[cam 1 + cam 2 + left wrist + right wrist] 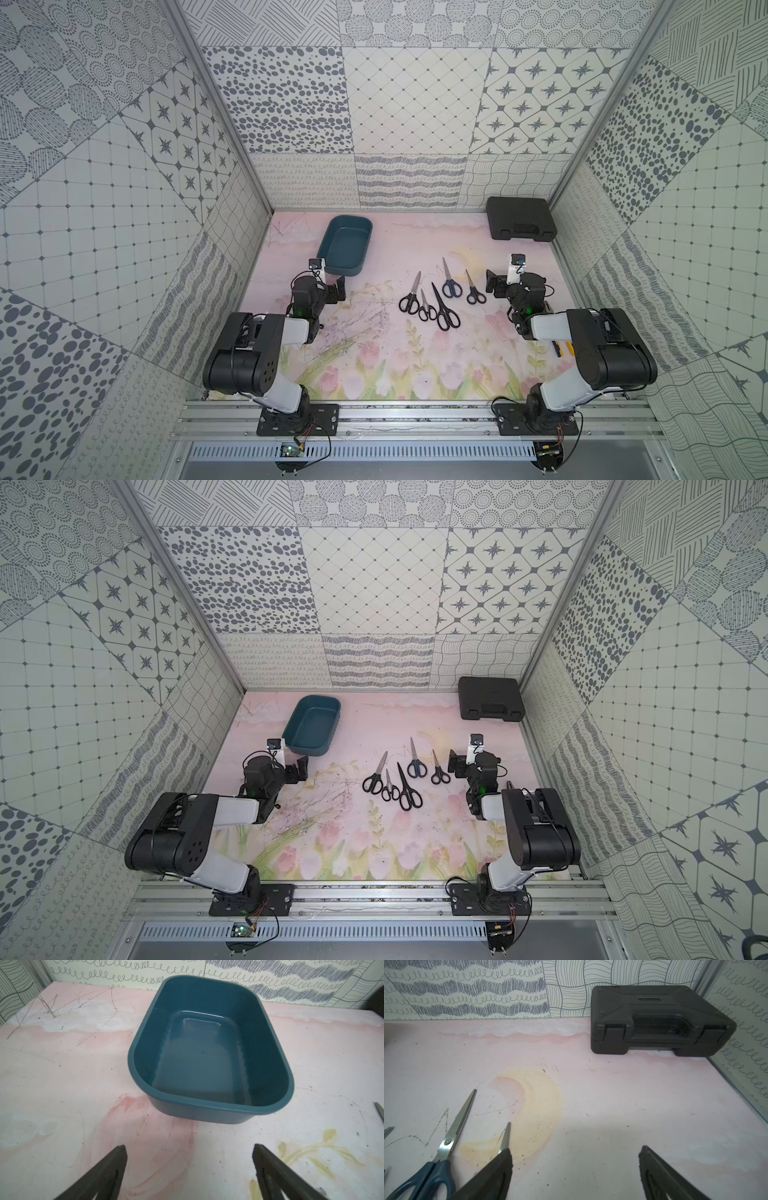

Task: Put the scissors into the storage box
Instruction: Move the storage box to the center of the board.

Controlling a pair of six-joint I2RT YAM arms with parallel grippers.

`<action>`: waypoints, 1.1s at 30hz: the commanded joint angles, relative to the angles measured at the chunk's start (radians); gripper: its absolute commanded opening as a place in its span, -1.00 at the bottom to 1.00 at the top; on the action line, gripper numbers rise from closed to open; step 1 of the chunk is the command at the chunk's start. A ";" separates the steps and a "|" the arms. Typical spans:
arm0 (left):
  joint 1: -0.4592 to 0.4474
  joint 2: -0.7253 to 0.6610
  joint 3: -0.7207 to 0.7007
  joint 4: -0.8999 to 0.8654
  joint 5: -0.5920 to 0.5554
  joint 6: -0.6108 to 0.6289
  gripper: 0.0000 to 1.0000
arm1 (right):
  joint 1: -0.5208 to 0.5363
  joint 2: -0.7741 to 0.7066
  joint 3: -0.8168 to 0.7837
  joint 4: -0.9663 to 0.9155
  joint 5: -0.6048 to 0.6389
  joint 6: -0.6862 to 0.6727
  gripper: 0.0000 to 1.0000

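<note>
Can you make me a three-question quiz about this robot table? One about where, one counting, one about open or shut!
1. The box sits just ahead of which gripper? A) left B) right C) neither
2. How many scissors lie on the table? A) three B) five C) seven
3. The left gripper and right gripper are: A) both shut B) both open C) holding scissors

Answers: 1 A, the left wrist view looks straight into it. 2 B, both top views show five pairs. 3 B, each wrist view shows jaws spread with nothing between.
</note>
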 commanded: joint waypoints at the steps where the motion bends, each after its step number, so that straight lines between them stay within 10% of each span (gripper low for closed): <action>1: -0.005 0.007 0.009 -0.003 -0.005 0.005 0.99 | -0.001 -0.014 0.006 0.024 -0.002 0.001 0.93; 23: 0.000 0.005 0.012 0.002 -0.008 0.007 0.96 | -0.025 -0.015 0.007 0.022 -0.046 0.015 0.93; 29: -0.060 -0.339 0.279 -0.611 -0.189 -0.132 0.82 | 0.066 -0.286 0.185 -0.407 0.126 0.013 0.92; 33: -0.012 -0.198 0.730 -1.184 -0.068 -0.237 0.70 | 0.212 -0.348 0.394 -0.684 0.097 0.040 0.88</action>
